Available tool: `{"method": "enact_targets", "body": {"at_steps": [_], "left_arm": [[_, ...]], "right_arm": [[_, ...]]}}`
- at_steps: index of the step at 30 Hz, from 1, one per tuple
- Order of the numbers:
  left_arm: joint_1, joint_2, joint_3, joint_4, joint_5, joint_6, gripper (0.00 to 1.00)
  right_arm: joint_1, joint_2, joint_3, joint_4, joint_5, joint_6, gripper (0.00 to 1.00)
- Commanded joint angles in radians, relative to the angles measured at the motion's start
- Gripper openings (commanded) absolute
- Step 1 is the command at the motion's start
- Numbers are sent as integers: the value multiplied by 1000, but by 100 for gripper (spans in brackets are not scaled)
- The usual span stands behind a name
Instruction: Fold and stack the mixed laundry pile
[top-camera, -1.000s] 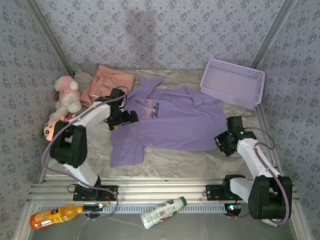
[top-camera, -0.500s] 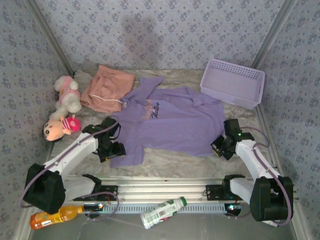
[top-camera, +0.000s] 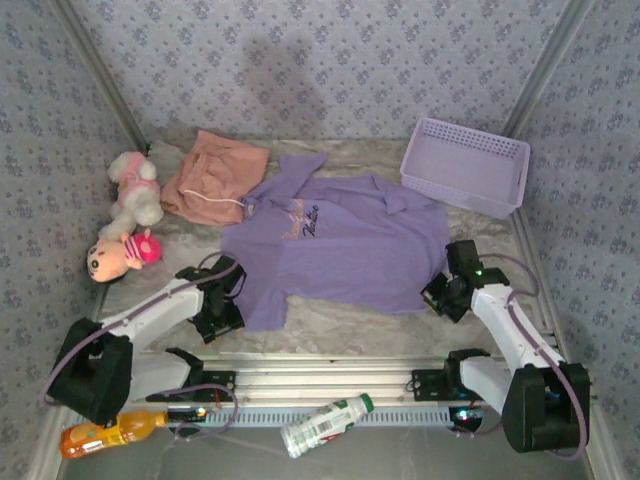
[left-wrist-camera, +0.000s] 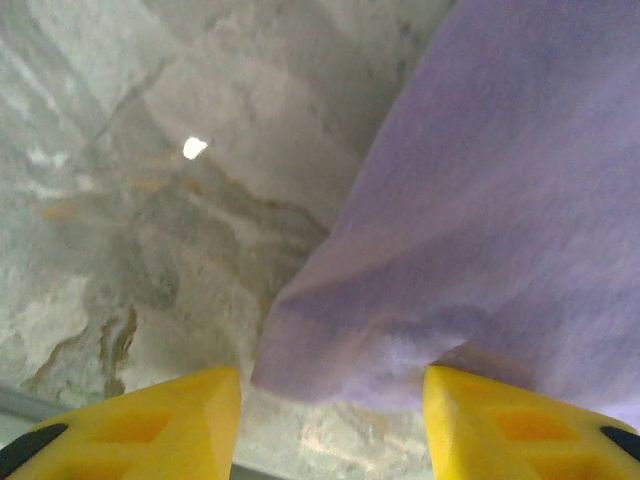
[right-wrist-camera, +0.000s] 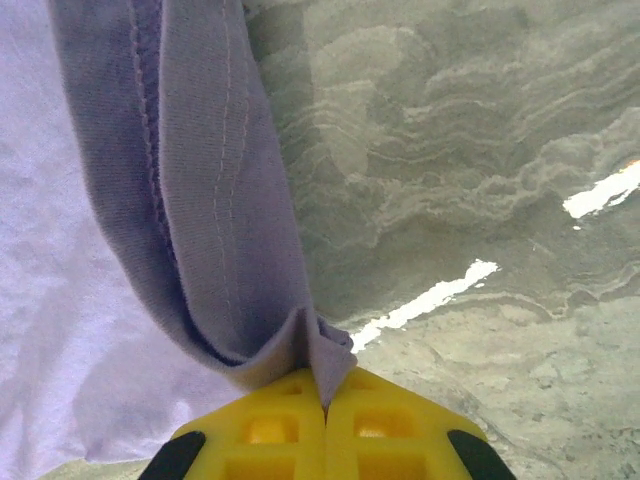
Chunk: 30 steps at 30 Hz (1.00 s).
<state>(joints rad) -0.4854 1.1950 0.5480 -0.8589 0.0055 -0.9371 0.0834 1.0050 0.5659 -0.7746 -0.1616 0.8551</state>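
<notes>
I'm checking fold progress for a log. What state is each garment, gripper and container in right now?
Lavender shirt: spread out flat, unfolded.
Salmon shorts: unfolded, rumpled, drawstring loose.
Left gripper: open, straddling the shirt's corner.
Right gripper: shut on the shirt's hem.
Basket: upright.
White bottle: lying on its side, capped.
Orange bottle: lying on its side.

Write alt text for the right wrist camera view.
The right gripper, with yellow fingers, is shut on a folded edge of the lavender shirt, whose stitched hem rises from the pinch toward the upper left. To the right lies the grey marbled table, with bright glints of glare.
</notes>
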Motion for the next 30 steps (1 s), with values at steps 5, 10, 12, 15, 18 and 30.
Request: {"method": "enact_targets", "body": {"at_steps": [5,10,12,15,18,30], "left_arm": [[2,60,41,109,-66,-25,45],[9,119,39,118,-52,5,4],[8,106,44,94,-51,10,0],[9,49,73,34,-73,21,0],[8,0,140,-48,-112,39,0],[105,166,526,-4,-199,154,0]], "right_arm": [[6,-72,-25,-123,29,-16,0],[6,-96,-35,-141,30,-13,0],[6,-103,-32,-156,36,-14,0],[6,-119,-24,-186,49,-9,0],[7,-153,-20,-219,25,17,0],[-76,-44,67,-70,-51,47,0]]}}
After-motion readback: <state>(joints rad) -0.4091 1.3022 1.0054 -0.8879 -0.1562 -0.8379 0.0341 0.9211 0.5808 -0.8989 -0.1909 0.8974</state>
